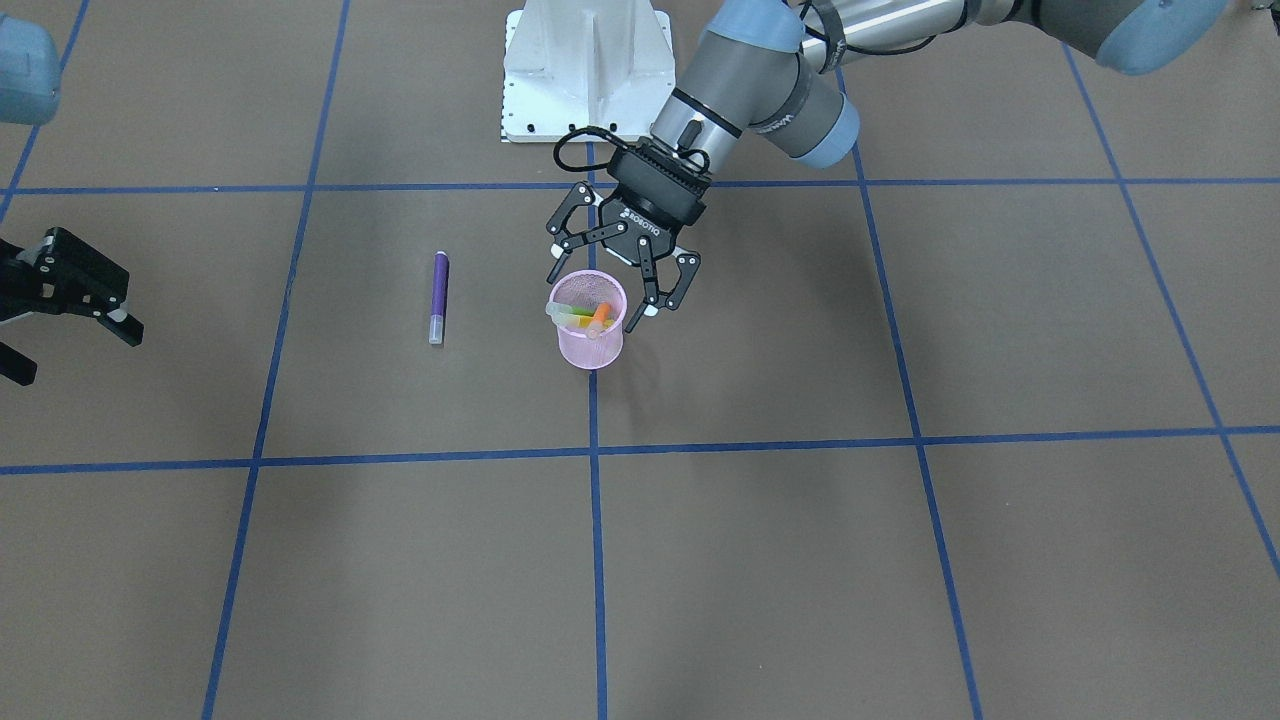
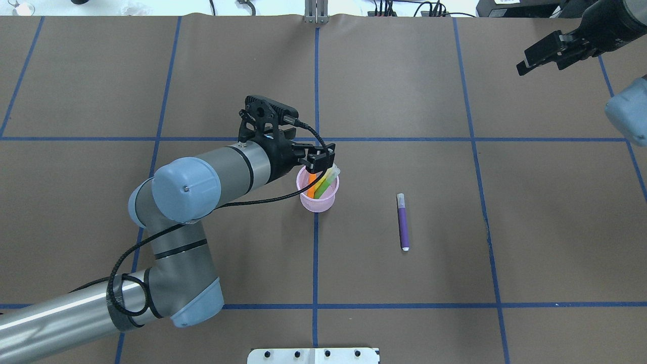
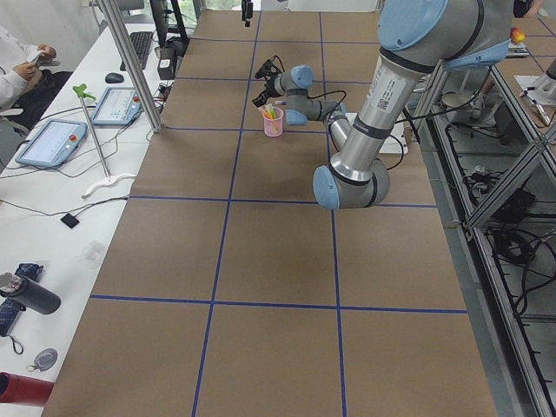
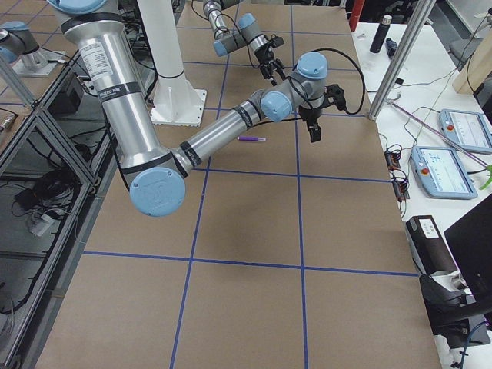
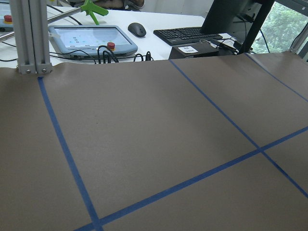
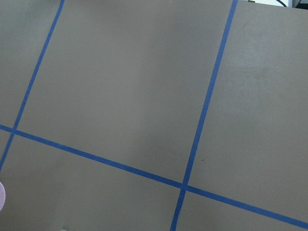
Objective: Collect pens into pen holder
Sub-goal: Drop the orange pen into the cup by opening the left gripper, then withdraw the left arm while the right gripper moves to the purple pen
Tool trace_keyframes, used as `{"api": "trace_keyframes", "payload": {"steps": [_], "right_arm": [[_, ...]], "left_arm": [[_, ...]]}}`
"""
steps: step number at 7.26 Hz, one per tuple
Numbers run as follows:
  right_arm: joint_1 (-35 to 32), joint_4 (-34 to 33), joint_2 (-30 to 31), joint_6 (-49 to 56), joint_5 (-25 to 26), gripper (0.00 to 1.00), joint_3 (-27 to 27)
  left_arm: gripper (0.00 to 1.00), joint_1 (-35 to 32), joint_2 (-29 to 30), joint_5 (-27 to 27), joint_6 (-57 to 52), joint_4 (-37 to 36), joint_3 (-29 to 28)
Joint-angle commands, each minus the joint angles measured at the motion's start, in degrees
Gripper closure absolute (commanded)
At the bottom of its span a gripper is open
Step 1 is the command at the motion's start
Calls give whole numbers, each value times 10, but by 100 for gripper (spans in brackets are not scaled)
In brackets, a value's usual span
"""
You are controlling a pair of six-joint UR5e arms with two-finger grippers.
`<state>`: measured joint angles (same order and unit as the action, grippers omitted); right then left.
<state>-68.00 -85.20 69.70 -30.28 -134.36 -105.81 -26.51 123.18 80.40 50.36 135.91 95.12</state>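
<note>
Purple, the last loose pen (image 2: 403, 222) lies flat to my right of the pink cup (image 1: 590, 345), long axis pointing away from me, nearer my left claw (image 1: 600, 295), spread empty over the cup, than my right claw (image 1: 70, 345), likewise spread.

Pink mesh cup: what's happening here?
The left gripper hovers with open, empty fingers just over the small pink wire-mesh pen holder, which holds an orange pen and green and yellow pens. One purple pen with a whitish cap lies on the brown table beside it. The right gripper sits open off to the side.
</note>
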Motion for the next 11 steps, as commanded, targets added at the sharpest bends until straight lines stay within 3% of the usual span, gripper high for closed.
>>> {"api": "trace_keyframes", "payload": {"steps": [1,4,5,6,8,10,11], "right_arm": [[54,0,-13,-109,49,1,-14],[184,0,-22,-265,187,1,-43],[223,0,-23,-291,221,1,-43],[260,2,-18,-311,248,2,-41],[340,6,-18,-401,346,4,-37],[404,51,3,-456,404,7,-30],[438,51,4,-489,454,14,-21]], "left_arm": [[1,-46,-74,57,5,-136,78],[1,-188,-143,303,-17,-300,152],[1,-242,-162,375,-85,-339,166],[1,-272,-187,400,-134,-349,175],[1,-274,-199,400,-137,-349,176],[1,-274,-203,400,-136,-349,176],[1,-275,-204,400,-134,-349,176]]}}
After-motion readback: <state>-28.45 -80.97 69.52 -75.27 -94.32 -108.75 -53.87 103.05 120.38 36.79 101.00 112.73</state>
